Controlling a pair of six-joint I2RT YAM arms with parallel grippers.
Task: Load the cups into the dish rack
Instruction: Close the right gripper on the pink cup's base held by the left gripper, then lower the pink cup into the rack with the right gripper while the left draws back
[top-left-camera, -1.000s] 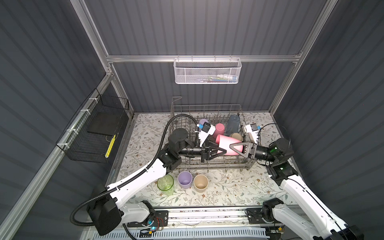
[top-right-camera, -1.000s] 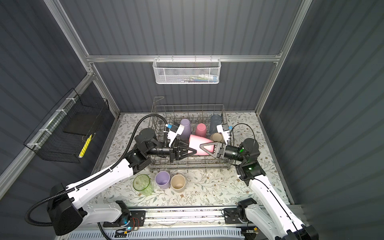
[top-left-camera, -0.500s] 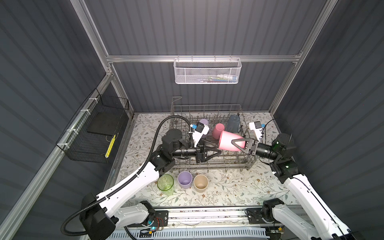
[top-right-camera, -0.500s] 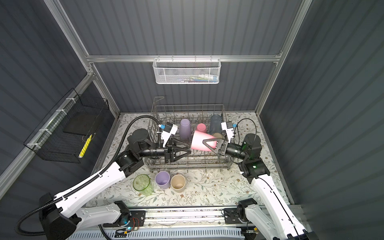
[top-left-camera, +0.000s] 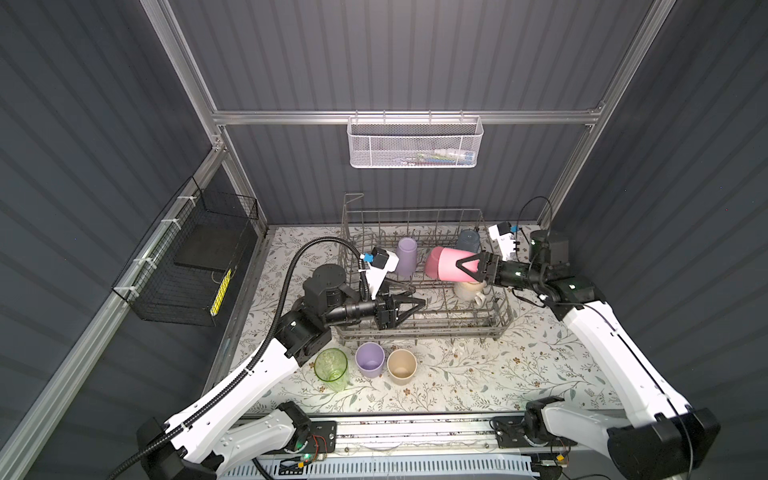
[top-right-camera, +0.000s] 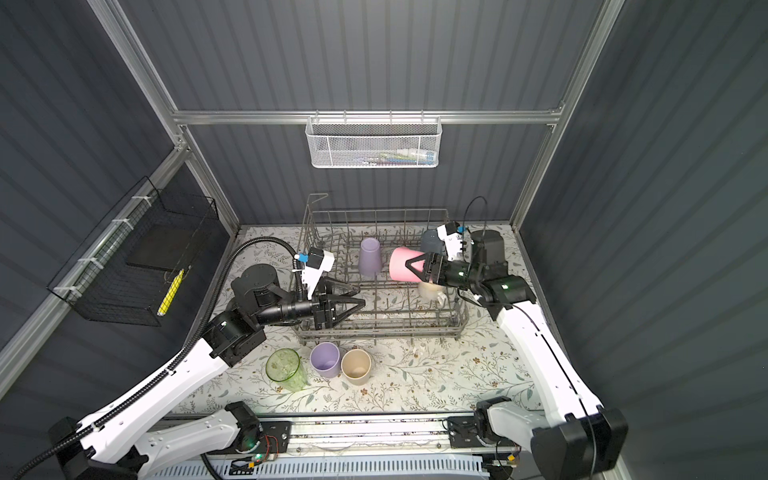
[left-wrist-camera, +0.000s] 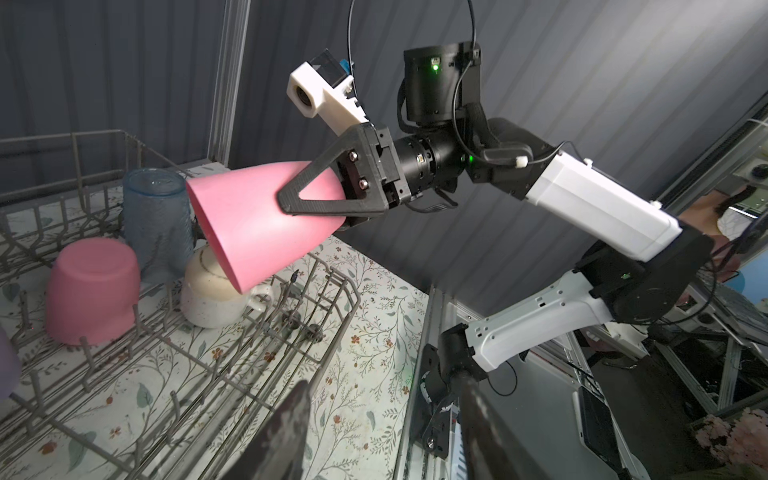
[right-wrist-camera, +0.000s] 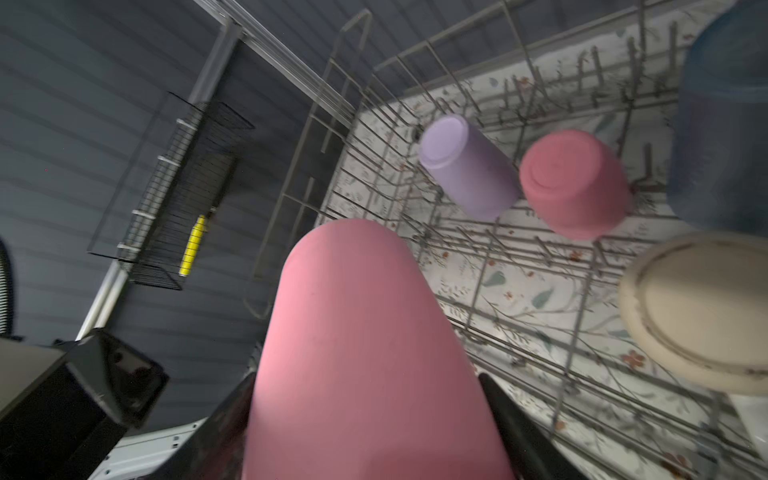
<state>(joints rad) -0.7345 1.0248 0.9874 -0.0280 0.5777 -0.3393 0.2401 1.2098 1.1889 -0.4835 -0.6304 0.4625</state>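
Writing: a yellow strip (top-left-camera: 220, 291) lies in the black wire basket (top-left-camera: 187, 270) on the left wall; any print on it is too small to read.
Change, left: a second ago both grippers met at one pink cup over the middle of the rack. The left gripper (top-left-camera: 417, 296) has since let go and drawn back toward the rack's left front.
Change, right: the right gripper (top-left-camera: 459, 268) has carried that cup toward the rack's right rear.
Unchanged: the three cups on the table (top-left-camera: 478, 374).
Left arm: reaches in from the front left, wrist level, pointing right over the front tines. Jaws apart, nothing between them.
Right arm: rises from the front right, wrist pointing left over the rack's right side. Jaws clamped on the held pink cup (left-wrist-camera: 257, 224), near its base.
Held pink cup: on its side, mouth facing left and slightly down, above the cream cup (left-wrist-camera: 216, 295). Cannot tell if the rim touches it.
Dish rack (top-left-camera: 419, 330): holds, upside down, the racked lilac cup (top-left-camera: 406, 257), the second pink cup (left-wrist-camera: 91, 291), the clear blue tumbler (top-left-camera: 468, 241) and the cream cup, which shows a small side handle.
Table row: clear green tumbler (top-left-camera: 331, 369), loose lilac cup (top-left-camera: 369, 360) and beige cup (top-left-camera: 402, 365), upright, just in front of the rack.
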